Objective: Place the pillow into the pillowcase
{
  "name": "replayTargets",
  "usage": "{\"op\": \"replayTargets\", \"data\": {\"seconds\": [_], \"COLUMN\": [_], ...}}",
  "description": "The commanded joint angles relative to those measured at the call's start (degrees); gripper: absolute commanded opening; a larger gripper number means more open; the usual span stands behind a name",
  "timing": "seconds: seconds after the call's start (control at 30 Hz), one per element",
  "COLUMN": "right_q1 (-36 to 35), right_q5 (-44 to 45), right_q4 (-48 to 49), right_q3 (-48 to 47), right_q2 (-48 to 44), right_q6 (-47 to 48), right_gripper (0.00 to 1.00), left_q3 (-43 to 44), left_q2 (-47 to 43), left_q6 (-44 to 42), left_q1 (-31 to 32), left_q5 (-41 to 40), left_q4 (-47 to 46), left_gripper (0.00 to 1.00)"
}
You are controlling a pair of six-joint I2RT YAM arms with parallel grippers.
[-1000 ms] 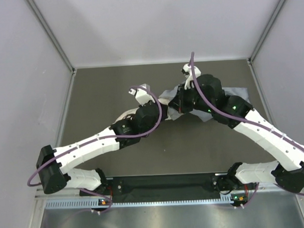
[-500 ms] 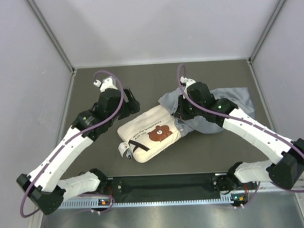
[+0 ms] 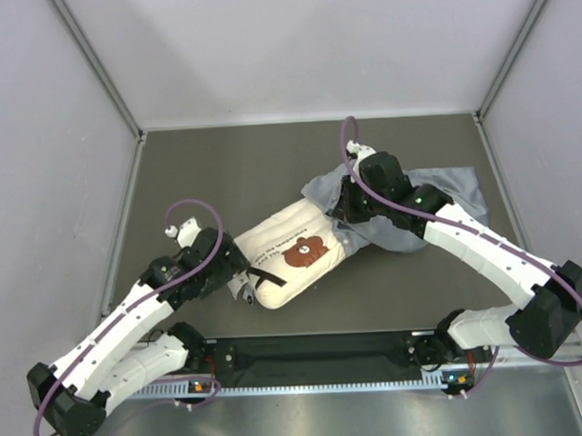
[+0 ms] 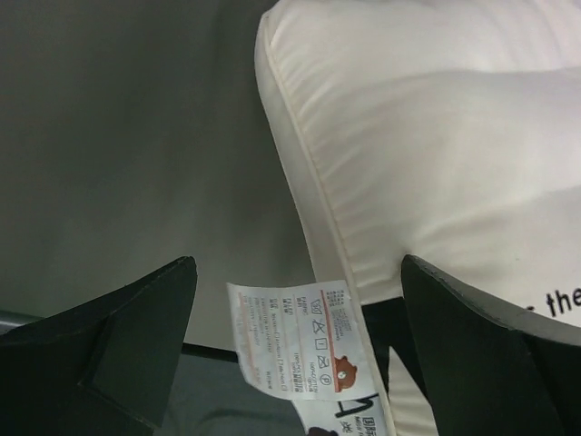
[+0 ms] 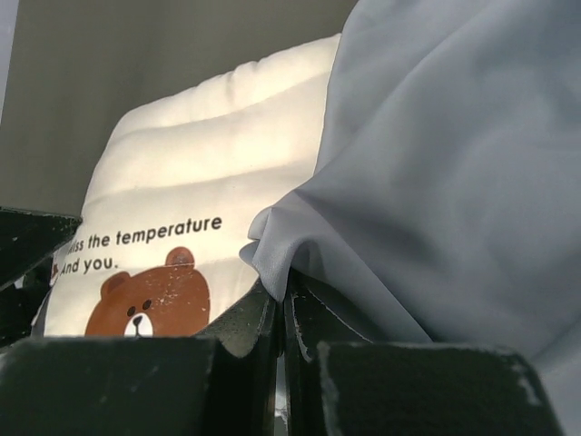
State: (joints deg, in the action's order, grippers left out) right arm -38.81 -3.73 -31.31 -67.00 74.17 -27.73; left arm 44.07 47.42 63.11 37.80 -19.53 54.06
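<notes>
Pillow (image 3: 290, 254) lies flat on the dark tabletop (image 3: 194, 174), roughly centre, set diagonally: one corner points near-left, the other end points far-right. Bear face print (image 3: 306, 249) and the dark lettering (image 5: 145, 234) face up. Pillowcase (image 3: 441, 189) is bunched up and wrinkled on the right half of the tabletop, beyond the pillow. Its left edge laps over the pillow's far-right end, and most of the pillow is out in the open; can't tell whether that end sits inside the opening or just under a fold. Right end effector (image 3: 344, 212) is at that overlap with jaws clamped together on a fold of the pillowcase edge; the right wrist view shows grey-blue fabric pinched between the fingers to the right of the bear print. Left end effector (image 3: 236, 274) is low at the pillow's near-left corner, jaws spread wide and holding nothing. In the left wrist view both fingers (image 4: 136, 336) straddle the corner seam without visibly touching it, and the white care tag (image 4: 304, 341) sticks out from the seam between them, printed side up. Left arm reaches in from the near-left, right arm from the near-right
</notes>
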Motion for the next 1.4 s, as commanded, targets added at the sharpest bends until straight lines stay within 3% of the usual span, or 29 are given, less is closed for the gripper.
{"op": "replayTargets", "data": {"seconds": [0.0,0.2,0.43,0.47,0.5,0.57,0.6,0.7,0.8,1.0,1.2,1.3,1.33,1.37], "right_q1": [1.28,0.75,-0.65,-1.0,-1.36,-2.76,-3.37,-6.27,-9.61,-15.68,-17.97,-17.97,-17.97,-17.97], "right_q5": [0.39,-1.63,-1.72,-1.72,-1.72,-1.81,-1.72,-1.46,-1.11,-1.72,-2.34,-1.02,-0.85,-0.67], "right_q4": [6.52,6.7,3.98,3.63,2.58,1.52,0.73,-0.76,-2.52,-6.13,-4.99,-4.9,-5.16,-5.43], "right_q3": [0.2,0.29,-0.94,-1.63,-2.16,-3.74,-4.36,-5.86,-7.87,-12.45,-9.38,-3.5,-0.09,1.33], "right_q2": [-0.17,-0.87,-3.07,-3.33,-3.42,-3.07,-2.89,-2.72,-1.93,1.15,-0.51,-4.29,-6.21,-7.1], "right_q6": [-0.49,-0.84,-0.4,-0.14,-0.05,0.21,0.39,0.22,0.65,1.97,0.57,-0.4,-0.75,-0.93], "right_gripper": [0.0,0.0,0.0,0.0,0.0,0.0,0.0,0.0,0.0,0.0,0.01,0.21,0.38,0.46], "left_q3": [-3.19,-10.84,-11.55,-11.73,-11.9,-11.65,-10.77,-8.49,-4.63,7.32,12.0,10.42,9.81,9.11], "left_q2": [-1.1,1.18,10.66,11.55,12.34,14.36,15.59,18.22,22.08,29.03,31.24,29.5,28.96,28.44], "left_q6": [6.93,10.71,11.68,11.6,11.68,10.81,10.63,9.4,8.52,6.23,5.18,3.43,2.12,1.58], "left_q1": [-0.19,-0.27,0.16,0.6,1.39,2.71,3.06,3.33,3.95,8.77,10.36,10.27,10.27,10.27], "left_q5": [0.1,8.19,8.11,7.49,6.62,1.71,-0.31,-4.19,-5.34,-9.81,-9.56,-12.46,-13.68,-14.13], "left_q4": [-2.54,-24.31,-38.9,-40.86,-42.62,-47.99,-49.13,-54.23,-59.25,-57.49,-55.92,-52.59,-52.4,-52.22], "left_gripper": [0.98,0.99,0.98,0.93,0.74,0.51,0.32,0.0,0.0,0.0,0.0,0.0,0.0,0.0]}}
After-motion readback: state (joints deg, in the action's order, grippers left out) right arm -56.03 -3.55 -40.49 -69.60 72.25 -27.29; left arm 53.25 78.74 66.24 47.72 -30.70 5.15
